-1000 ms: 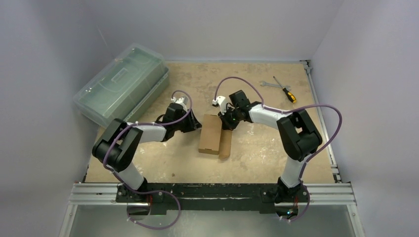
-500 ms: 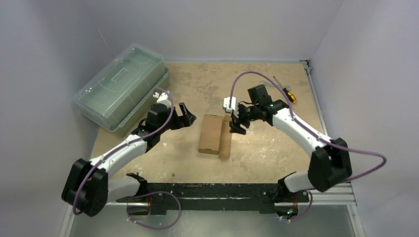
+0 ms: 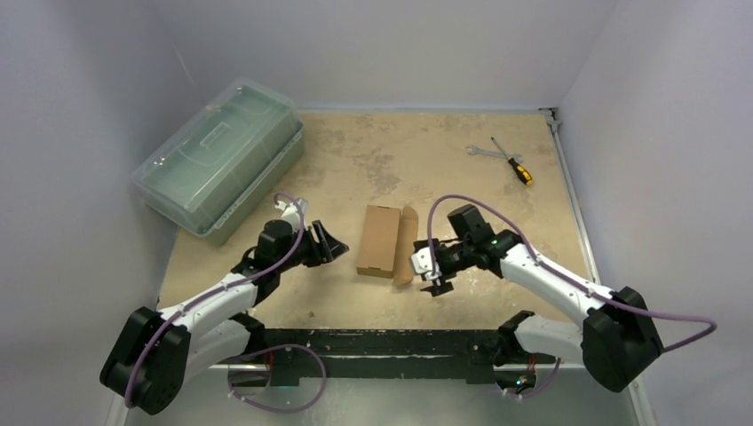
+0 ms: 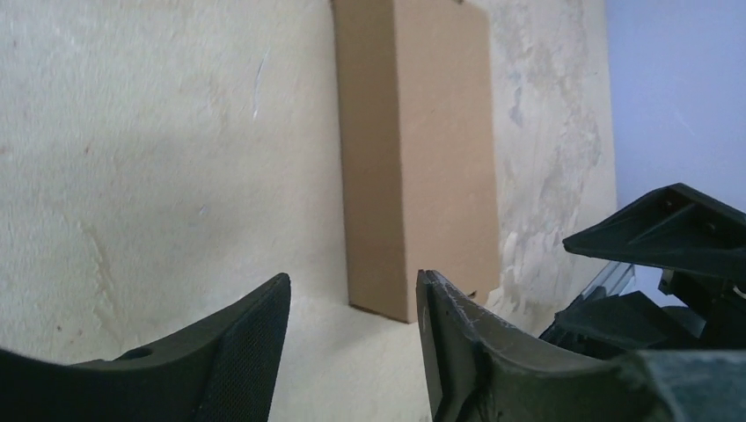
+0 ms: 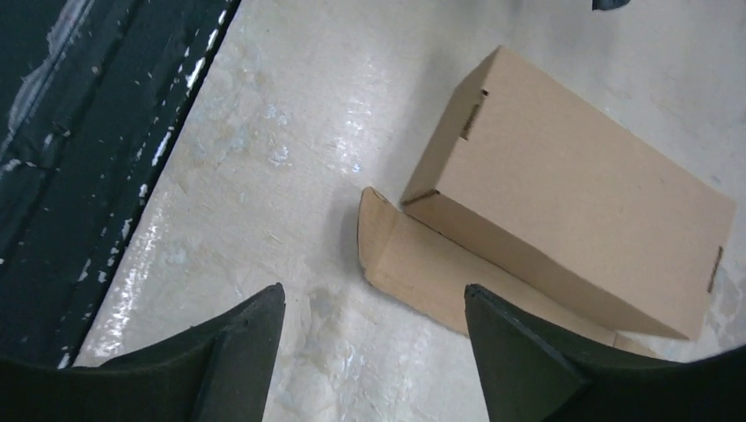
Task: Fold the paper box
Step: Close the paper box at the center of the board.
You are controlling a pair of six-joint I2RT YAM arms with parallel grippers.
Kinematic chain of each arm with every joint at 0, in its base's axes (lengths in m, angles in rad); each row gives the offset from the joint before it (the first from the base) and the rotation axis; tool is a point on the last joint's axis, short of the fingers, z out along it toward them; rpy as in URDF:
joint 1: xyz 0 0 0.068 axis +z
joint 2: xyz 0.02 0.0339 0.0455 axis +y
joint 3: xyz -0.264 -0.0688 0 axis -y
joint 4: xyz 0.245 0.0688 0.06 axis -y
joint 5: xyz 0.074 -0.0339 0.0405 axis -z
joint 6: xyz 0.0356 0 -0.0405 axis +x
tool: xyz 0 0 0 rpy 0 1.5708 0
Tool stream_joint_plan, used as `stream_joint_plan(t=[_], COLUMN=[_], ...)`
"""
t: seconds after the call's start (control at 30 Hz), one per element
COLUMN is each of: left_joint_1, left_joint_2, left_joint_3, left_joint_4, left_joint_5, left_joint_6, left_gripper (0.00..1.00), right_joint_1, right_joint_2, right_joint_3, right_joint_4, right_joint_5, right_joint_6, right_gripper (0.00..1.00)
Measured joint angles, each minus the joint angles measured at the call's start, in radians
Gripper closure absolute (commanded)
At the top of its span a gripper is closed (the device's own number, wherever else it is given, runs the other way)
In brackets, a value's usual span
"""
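The paper box (image 3: 380, 240) lies flat on the table (image 3: 355, 151) at the centre of the overhead frame. It is formed as a closed carton, with one loose flap (image 5: 413, 268) resting on the surface along its right edge.

My left gripper (image 3: 336, 246) sits just left of the box, fingers apart with nothing between them. The left wrist view shows the box's long side beyond the gap. My right gripper (image 3: 431, 277) sits at the lower right of the box, near the flap, fingers spread wide and holding nothing. Neither gripper touches the cardboard.

A green plastic case (image 3: 217, 155) occupies the upper left. A screwdriver (image 3: 513, 164) and a wrench (image 3: 480, 152) lie at the upper right.
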Motion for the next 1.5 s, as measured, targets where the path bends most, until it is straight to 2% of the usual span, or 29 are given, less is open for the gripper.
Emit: stream_joint_plan(t=[0.13, 0.27, 0.6, 1.0, 1.17, 1.5], left_joint_1=[-0.026, -0.072, -0.116, -0.157, -0.168, -0.195], left_joint_2=[0.042, 0.077, 0.202, 0.286, 0.287, 0.323], left_joint_3=[-0.050, -0.054, -0.054, -0.054, -0.054, -0.056], left_joint_4=[0.035, 0.069, 0.157, 0.238, 0.263, 0.309], left_joint_5=[-0.011, -0.040, -0.101, -0.124, -0.128, -0.127], left_joint_6=[-0.039, -0.057, -0.061, -0.074, -0.087, -0.108], left_gripper=[0.57, 0.61, 0.68, 0.70, 0.76, 0.78], right_joint_1=[0.104, 0.190, 0.279, 0.305, 0.304, 0.249], right_joint_2=[0.053, 0.118, 0.194, 0.219, 0.219, 0.219], right_joint_3=[-0.021, -0.021, -0.021, -0.021, -0.021, -0.021], right_joint_4=[0.074, 0.140, 0.221, 0.238, 0.248, 0.248], right_joint_5=[0.106, 0.185, 0.326, 0.364, 0.387, 0.414], right_joint_6=[-0.017, -0.012, 0.007, 0.027, 0.052, 0.076], right_gripper=[0.37, 0.43, 0.59, 0.71, 0.75, 0.81])
